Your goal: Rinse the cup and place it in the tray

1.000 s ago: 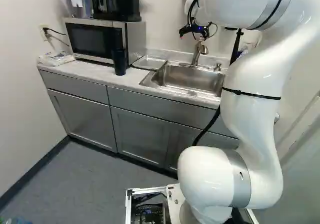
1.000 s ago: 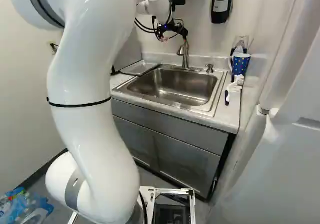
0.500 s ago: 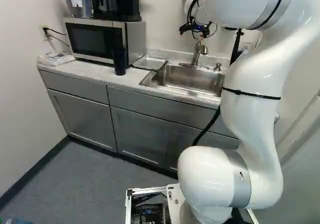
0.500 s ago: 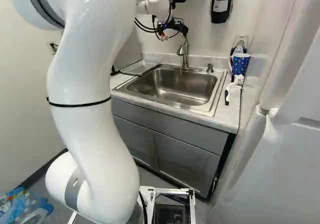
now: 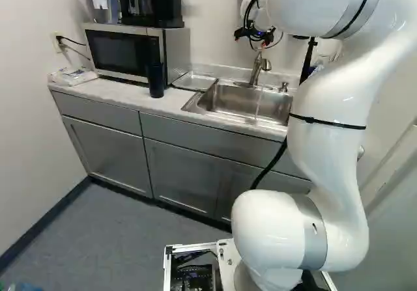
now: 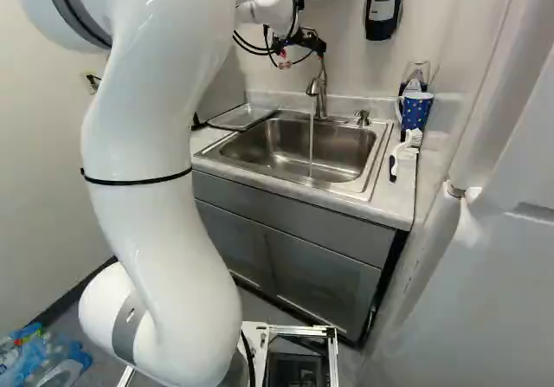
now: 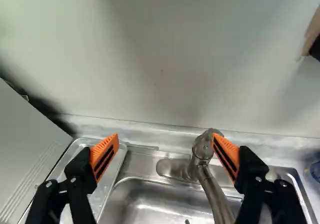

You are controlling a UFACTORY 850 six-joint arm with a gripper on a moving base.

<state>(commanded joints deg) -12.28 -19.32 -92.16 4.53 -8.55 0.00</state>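
In the right base view, the cup (image 6: 415, 112) stands on the bench (image 6: 392, 198) toward two o'clock from the sink (image 6: 376, 158), a brush (image 6: 403, 151) near its six o'clock. The tray (image 6: 242, 116) lies at the sink's ten o'clock. Water (image 6: 312, 140) runs from the faucet (image 6: 320, 99). Above, the pincer (image 5: 251, 39) is spread wide, holding nothing; in the wrist view, one orange pad (image 7: 226, 155) sits right by the faucet's top.
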